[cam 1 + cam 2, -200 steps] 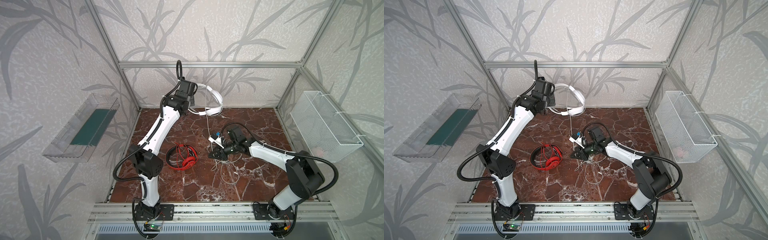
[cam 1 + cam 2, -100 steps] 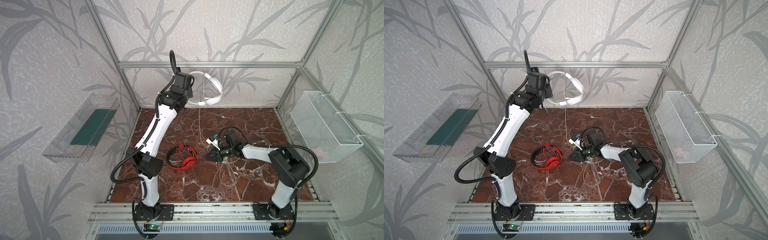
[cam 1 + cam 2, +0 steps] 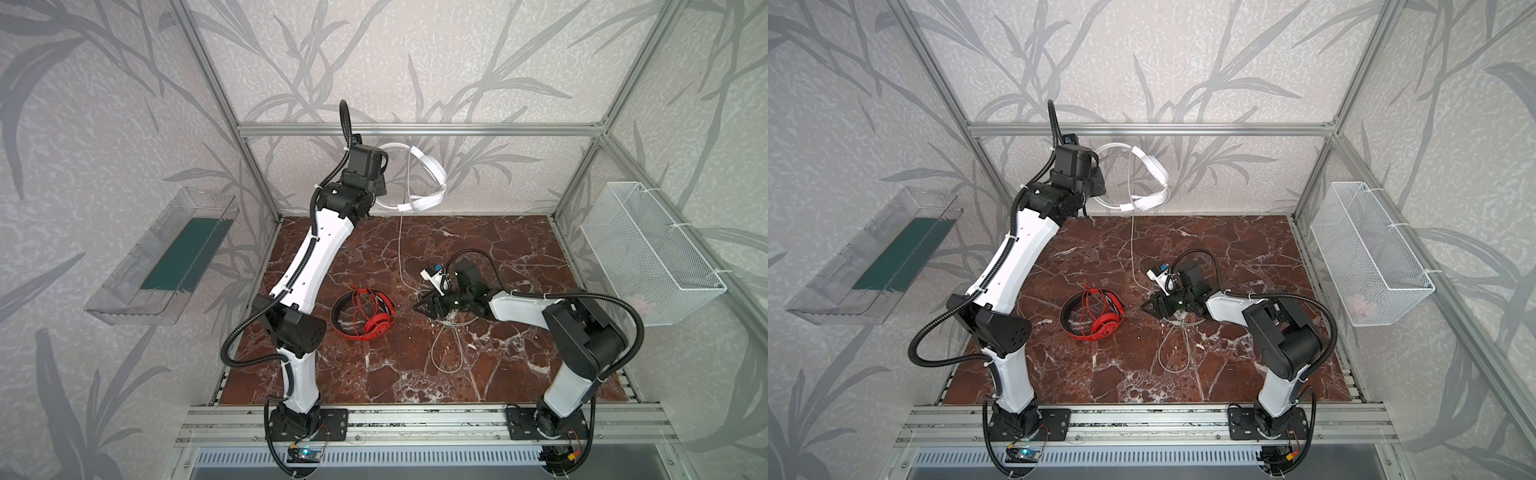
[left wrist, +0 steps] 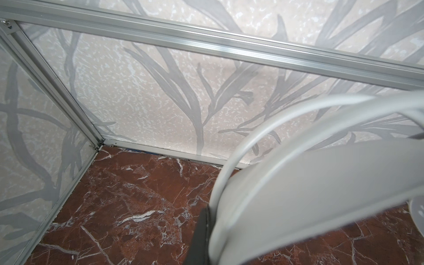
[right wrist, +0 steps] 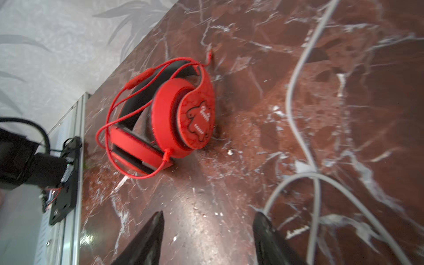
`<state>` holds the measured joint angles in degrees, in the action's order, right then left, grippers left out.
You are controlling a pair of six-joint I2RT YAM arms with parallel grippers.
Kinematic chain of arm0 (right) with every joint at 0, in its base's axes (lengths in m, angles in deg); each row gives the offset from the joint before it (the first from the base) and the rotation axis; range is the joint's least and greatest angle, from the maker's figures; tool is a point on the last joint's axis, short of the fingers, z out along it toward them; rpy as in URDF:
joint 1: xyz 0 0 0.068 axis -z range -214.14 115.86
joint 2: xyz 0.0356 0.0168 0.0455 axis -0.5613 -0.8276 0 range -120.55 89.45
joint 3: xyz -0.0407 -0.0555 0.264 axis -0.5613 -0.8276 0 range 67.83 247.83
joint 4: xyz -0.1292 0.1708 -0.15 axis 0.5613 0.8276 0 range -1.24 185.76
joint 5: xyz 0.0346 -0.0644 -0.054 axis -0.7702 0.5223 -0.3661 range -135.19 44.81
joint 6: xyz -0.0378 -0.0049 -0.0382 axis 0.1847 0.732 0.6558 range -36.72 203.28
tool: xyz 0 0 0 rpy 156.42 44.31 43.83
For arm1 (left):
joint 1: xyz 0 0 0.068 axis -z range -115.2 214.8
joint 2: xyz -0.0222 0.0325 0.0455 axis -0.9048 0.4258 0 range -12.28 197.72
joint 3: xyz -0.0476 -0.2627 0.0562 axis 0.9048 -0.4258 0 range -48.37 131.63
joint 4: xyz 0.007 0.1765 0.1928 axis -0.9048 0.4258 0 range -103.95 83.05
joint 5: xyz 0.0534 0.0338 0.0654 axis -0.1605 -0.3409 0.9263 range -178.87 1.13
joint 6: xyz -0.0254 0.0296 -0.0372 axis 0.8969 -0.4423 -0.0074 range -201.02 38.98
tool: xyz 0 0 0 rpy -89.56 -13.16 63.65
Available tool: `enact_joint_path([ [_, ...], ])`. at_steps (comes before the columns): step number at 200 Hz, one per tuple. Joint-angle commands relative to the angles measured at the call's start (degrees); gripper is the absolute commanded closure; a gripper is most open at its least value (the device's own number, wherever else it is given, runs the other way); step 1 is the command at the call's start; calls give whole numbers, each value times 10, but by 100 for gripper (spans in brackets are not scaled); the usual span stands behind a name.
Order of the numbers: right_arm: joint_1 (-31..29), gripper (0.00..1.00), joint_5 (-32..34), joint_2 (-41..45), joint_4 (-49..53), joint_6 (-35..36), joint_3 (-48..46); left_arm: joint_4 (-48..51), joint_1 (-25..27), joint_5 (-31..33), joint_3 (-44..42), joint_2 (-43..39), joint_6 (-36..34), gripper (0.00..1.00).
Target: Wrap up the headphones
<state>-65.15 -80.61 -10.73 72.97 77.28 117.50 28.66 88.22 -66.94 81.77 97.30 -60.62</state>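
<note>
Since a second ago the left arm has carried the white headphones (image 3: 432,170) higher up against the back wall, and the right tool (image 5: 210,214) has spread its jaws and dropped low.

The marble worktop (image 3: 374,374) fills the lower middle of both top views. The white headphones hang in the upper centre, well above it. The left tool (image 3: 380,193) is clamped tight on them, and in the left wrist view one dark finger (image 4: 200,234) presses against the pale band. The red headphones (image 3: 376,324) lie on the worktop at centre, left of the right tool, with their thin red cord looped round the band. The white cable (image 3: 400,249) drops from the raised pair down to the worktop and ends in loose loops at lower centre. The right tool stands wide open with nothing between its jaws, and the cable passes just beside one finger (image 5: 266,229).
</note>
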Motion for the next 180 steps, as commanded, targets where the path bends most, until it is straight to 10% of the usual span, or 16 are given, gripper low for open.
enact_joint_path([
  [1, 24, 33, 58, 6, -43, -27, -3, -44, -3, -24, -11, -50, 19, 100],
  [180, 2, 29, 27, -248, -119, -113, 217, -25, -4, -35, -31, -55, 24, 100],
])
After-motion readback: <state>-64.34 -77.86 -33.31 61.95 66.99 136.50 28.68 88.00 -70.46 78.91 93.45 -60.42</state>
